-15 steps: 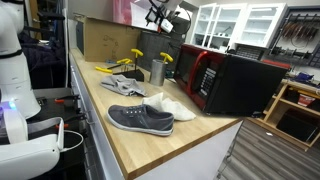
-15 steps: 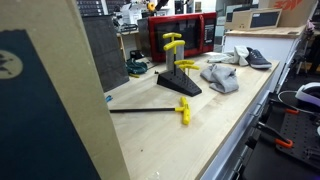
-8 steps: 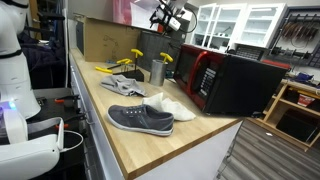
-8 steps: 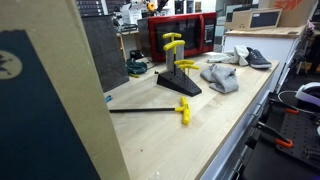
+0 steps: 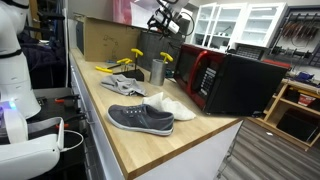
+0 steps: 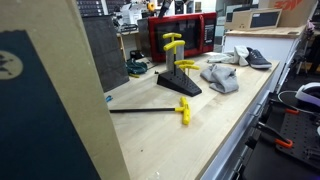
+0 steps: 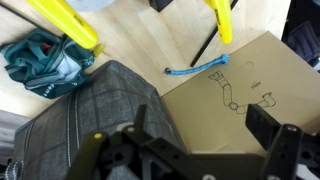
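Observation:
My gripper (image 5: 166, 17) hangs high above the back of the wooden counter (image 5: 135, 150), open and holding nothing. In the wrist view the gripper (image 7: 203, 120) looks down at a slant; its dark fingers (image 7: 264, 124) frame a cardboard box (image 7: 245, 80) with a line drawing and a grey checked fabric bin (image 7: 85, 110). A thin blue cord (image 7: 197, 68) lies on the wood between them. Yellow tool handles (image 7: 66, 22) and a teal cloth (image 7: 45, 60) lie further off. Nothing touches the fingers.
A red and black microwave (image 5: 225, 78) stands on the counter beside a metal cup (image 5: 157, 70). A grey shoe (image 5: 140, 119) and a white cloth (image 5: 172, 106) lie near the front. A black stand with yellow handles (image 6: 176, 70), a loose T-handle tool (image 6: 150, 111) and a grey cloth (image 6: 220, 76) are also there.
The gripper has shifted a little, high above the back of the counter, and stays open. Nothing on the counter has moved.

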`<action>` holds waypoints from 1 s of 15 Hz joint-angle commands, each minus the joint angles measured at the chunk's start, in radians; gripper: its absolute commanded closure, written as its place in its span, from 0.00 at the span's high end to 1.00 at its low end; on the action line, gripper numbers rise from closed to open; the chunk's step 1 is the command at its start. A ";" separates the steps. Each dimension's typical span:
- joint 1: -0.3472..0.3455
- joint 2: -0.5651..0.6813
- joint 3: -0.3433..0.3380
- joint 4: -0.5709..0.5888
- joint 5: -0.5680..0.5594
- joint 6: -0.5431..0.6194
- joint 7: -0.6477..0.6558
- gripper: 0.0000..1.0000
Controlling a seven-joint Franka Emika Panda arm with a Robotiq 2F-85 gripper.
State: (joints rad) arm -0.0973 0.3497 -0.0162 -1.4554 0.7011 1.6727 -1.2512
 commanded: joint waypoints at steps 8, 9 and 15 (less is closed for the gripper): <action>-0.011 0.123 0.057 0.223 -0.320 -0.080 -0.115 1.00; -0.011 0.130 0.061 0.235 -0.342 -0.079 -0.124 1.00; -0.035 0.186 0.062 0.298 -0.415 -0.077 -0.166 1.00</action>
State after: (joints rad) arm -0.1112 0.4930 0.0355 -1.2275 0.3161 1.6218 -1.3950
